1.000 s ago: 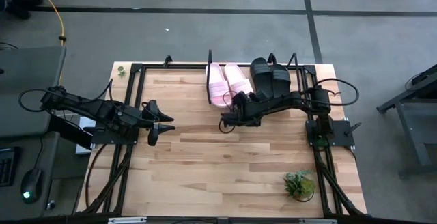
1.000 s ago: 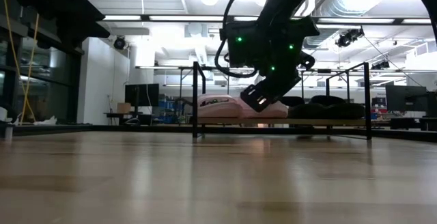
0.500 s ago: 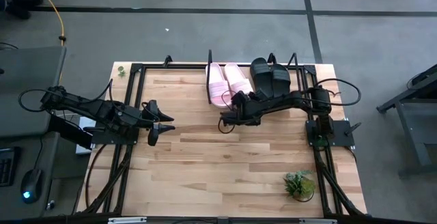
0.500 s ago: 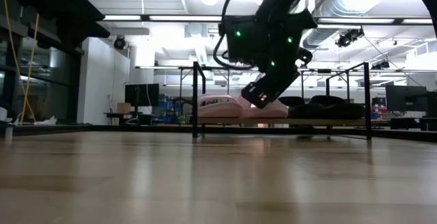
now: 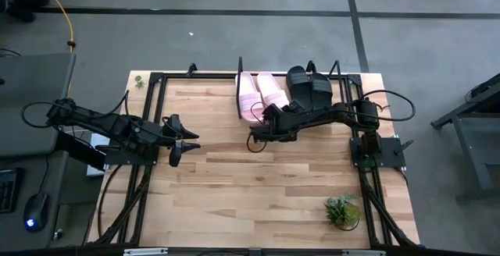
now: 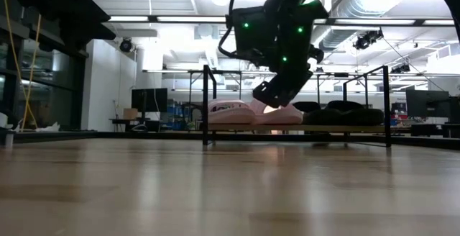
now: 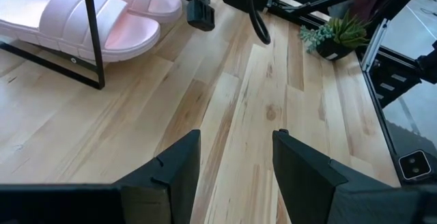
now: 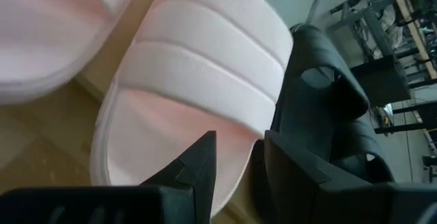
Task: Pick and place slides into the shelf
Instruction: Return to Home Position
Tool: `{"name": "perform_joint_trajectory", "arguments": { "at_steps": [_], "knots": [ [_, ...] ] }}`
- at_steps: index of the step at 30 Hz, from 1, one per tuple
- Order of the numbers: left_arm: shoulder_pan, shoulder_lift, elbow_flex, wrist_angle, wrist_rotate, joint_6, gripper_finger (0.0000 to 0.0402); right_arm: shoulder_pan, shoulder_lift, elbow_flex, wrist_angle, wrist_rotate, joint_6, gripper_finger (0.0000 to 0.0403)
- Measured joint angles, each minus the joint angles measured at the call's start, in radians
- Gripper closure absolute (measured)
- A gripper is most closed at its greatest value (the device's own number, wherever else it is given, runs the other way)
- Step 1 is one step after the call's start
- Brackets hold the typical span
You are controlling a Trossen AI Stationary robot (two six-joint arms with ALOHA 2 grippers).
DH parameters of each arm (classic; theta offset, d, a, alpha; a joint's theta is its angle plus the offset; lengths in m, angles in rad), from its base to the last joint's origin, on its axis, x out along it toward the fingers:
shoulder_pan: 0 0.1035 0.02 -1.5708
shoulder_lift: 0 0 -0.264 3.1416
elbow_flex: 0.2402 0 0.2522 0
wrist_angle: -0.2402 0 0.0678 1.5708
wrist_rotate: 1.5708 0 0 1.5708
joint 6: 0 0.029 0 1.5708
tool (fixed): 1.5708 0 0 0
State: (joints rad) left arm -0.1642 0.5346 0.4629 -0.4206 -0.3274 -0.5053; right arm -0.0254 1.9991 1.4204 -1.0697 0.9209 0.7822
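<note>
All the slides lie side by side on the shelf (image 5: 239, 80) at the table's far edge. The two pale pink ones (image 5: 248, 98) (image 5: 273, 92) are on its left, the two black ones (image 5: 299, 84) (image 5: 320, 90) on its right. My right gripper (image 5: 254, 140) hangs open just in front of the pink slides, above the table (image 6: 269, 96). Its wrist view looks past the open fingers (image 8: 239, 149) at the front of one pink slide (image 8: 198, 80), with a black slide (image 8: 328, 121) beside it. My left gripper (image 5: 186, 140) waits open at the table's left (image 7: 235, 138).
A small potted plant (image 5: 342, 209) stands near the table's near right corner. A black frame (image 5: 156, 80) edges the table. Bare wooden board lies between both grippers and toward the near edge.
My right gripper has risen above the table in front of the shelf and drifted slightly toward the table's left, staying open. The slides have kept still on the shelf.
</note>
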Motion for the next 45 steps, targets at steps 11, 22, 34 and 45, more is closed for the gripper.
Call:
{"name": "perform_joint_trajectory", "arguments": {
  "at_steps": [11,22,34,45],
  "knots": [
    [0.000,0.000,0.000,0.000,0.000,0.000,0.0234,-0.006,0.000,0.000,-0.030,-0.041,-0.049,0.0289],
    [0.000,0.000,0.000,-0.001,0.000,0.000,0.0234,-0.024,-0.077,0.000,-0.007,-0.140,-0.141,0.0289],
    [0.000,0.000,0.000,0.000,0.003,0.008,0.0234,0.034,-0.181,0.000,0.138,-0.356,-0.415,0.0289],
    [0.000,0.000,0.000,0.057,-0.021,0.083,0.0234,0.120,-0.225,0.000,0.308,-0.521,-0.545,0.0289]
  ]
}}
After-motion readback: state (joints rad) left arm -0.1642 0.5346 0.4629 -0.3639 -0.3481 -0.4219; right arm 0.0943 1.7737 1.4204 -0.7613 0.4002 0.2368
